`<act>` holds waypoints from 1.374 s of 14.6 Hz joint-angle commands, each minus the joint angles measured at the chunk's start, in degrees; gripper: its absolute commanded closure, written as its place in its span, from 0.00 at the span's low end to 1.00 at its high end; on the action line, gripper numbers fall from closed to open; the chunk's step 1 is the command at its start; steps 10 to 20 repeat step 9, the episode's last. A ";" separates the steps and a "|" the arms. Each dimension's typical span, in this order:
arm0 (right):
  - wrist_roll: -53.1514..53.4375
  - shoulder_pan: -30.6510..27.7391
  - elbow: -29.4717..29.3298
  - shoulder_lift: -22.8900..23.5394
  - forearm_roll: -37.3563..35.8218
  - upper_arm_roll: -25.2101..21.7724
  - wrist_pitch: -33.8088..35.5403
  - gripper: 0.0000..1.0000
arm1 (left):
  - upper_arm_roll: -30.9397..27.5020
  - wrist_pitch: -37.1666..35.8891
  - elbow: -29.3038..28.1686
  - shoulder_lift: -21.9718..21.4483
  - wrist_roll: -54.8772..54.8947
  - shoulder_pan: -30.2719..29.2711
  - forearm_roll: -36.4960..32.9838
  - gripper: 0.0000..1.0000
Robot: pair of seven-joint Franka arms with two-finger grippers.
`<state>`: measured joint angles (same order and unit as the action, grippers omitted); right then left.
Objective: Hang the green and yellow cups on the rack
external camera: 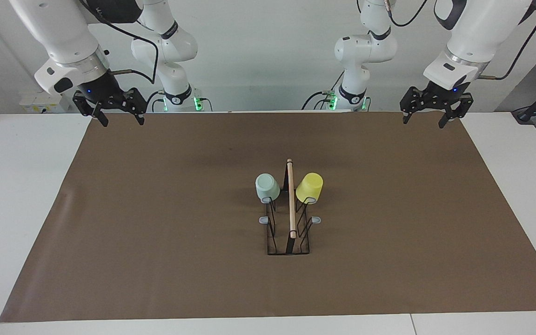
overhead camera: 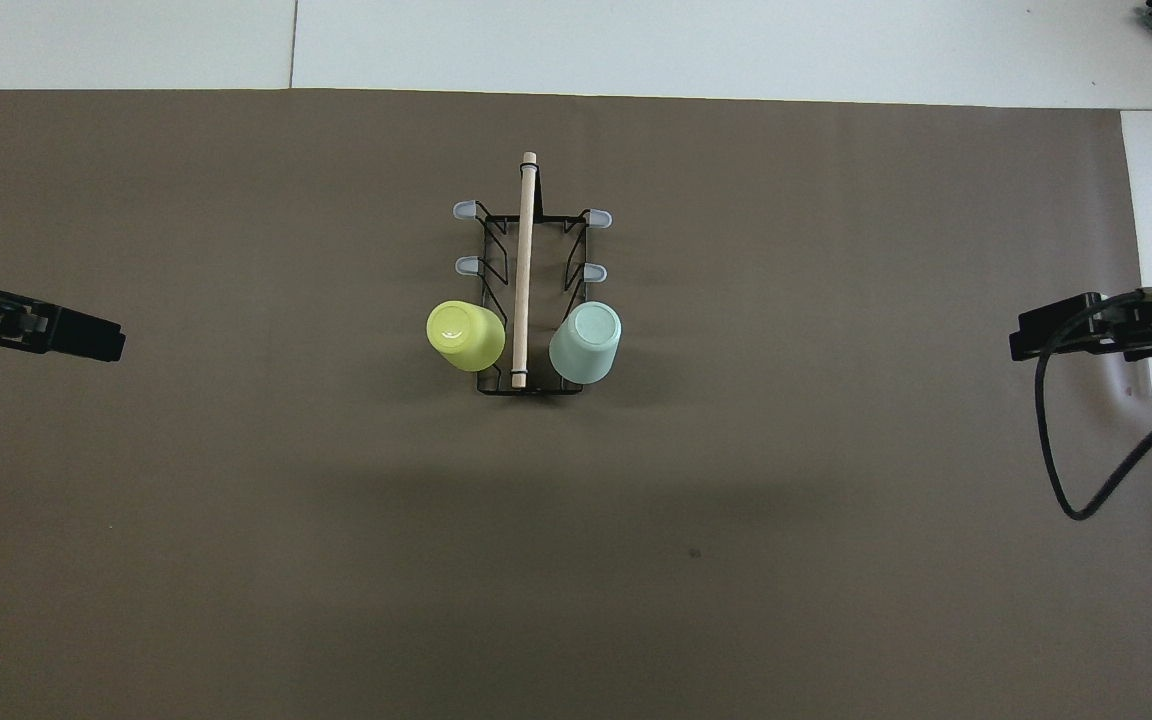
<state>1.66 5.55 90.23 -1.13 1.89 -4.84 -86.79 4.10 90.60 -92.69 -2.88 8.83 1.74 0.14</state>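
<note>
Green cup and yellow cup are hung on the rack; left gripper and right gripper are held open, empty.

cups on rack, rack on mat

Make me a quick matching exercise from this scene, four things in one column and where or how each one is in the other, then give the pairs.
Things:
1. green cup
2. yellow cup
3. left pincer
4. brown mat

Places or states:
A. covers the table under the rack
B. open, empty, over the mat's edge
C. upturned on a prong toward the left arm's end
D. upturned on a prong toward the right arm's end

Pairs: 1-D, 2-C, 3-B, 4-A
</note>
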 commanded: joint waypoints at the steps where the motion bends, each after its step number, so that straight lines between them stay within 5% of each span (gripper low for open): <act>1: 0.45 -0.19 -1.28 0.60 -1.71 0.27 1.27 0.00 | -0.76 -0.60 0.84 0.24 -2.22 0.20 0.30 0.00; 20: 0.54 -0.02 -0.14 -0.02 -3.55 0.45 0.83 0.00 | -0.76 -0.25 0.32 -0.02 -5.67 -0.16 0.48 0.00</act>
